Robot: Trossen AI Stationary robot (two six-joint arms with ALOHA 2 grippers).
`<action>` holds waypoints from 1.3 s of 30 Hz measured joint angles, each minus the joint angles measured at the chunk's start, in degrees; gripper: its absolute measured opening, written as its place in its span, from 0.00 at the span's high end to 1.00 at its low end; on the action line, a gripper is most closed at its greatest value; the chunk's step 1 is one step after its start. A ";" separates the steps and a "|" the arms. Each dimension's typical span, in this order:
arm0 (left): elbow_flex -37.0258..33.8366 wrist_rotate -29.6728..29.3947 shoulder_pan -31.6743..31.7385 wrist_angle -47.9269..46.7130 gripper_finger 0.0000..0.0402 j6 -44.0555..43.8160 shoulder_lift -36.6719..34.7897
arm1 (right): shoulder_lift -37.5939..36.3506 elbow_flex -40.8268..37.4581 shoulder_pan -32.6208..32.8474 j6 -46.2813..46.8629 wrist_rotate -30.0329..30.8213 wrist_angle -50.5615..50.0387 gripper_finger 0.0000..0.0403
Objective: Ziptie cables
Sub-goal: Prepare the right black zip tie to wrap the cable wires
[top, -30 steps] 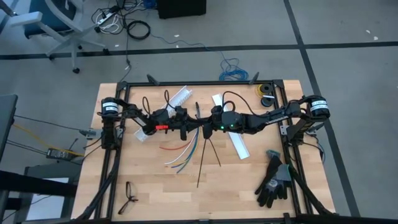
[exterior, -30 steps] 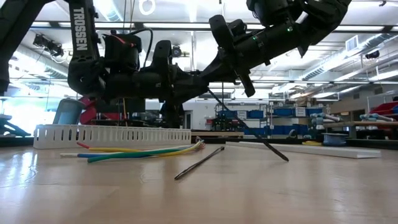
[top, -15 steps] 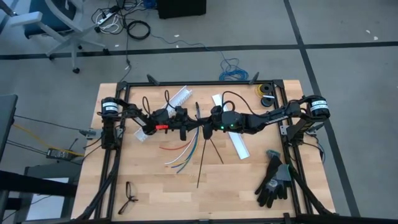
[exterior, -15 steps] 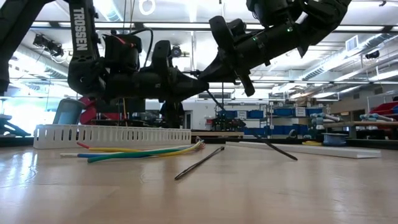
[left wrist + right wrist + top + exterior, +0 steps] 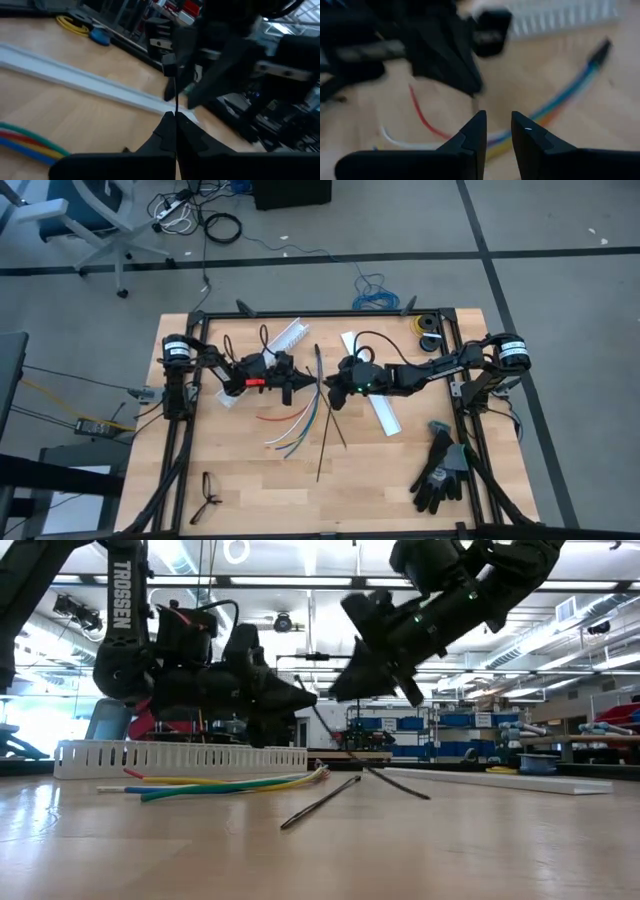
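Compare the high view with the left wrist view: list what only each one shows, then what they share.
Only the high view: the black gloves, the eyeglasses and a second black strip lying on the table.
Only the left wrist view: the left gripper shut on a thin black strip, seen close.
Both: the cables, a white channel and the right gripper.

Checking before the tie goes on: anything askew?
Thin black plastic strip hangs slanted from the shut left gripper, its low end on the wooden table; the multicoloured wire cables lie splayed, untied. Right gripper open alongside.
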 joint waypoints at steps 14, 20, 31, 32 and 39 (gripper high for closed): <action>0.56 8.56 -0.25 -0.34 1.00 4.51 0.00 | 0.00 0.00 8.86 -1.10 5.78 1.48 0.86; 2.82 9.26 -1.58 -0.34 1.00 4.13 0.02 | 1.37 0.02 8.14 -0.48 6.18 3.00 0.87; 4.80 9.15 -2.09 -3.77 1.00 4.33 0.09 | 4.81 0.00 8.23 -3.21 4.53 8.85 0.89; 4.80 9.17 -2.11 -3.68 1.00 4.34 0.09 | 4.74 0.00 8.20 -3.28 4.32 9.36 0.89; 4.82 9.23 -2.14 -4.03 1.00 4.36 0.09 | 4.66 0.00 7.86 -3.05 4.43 8.89 0.90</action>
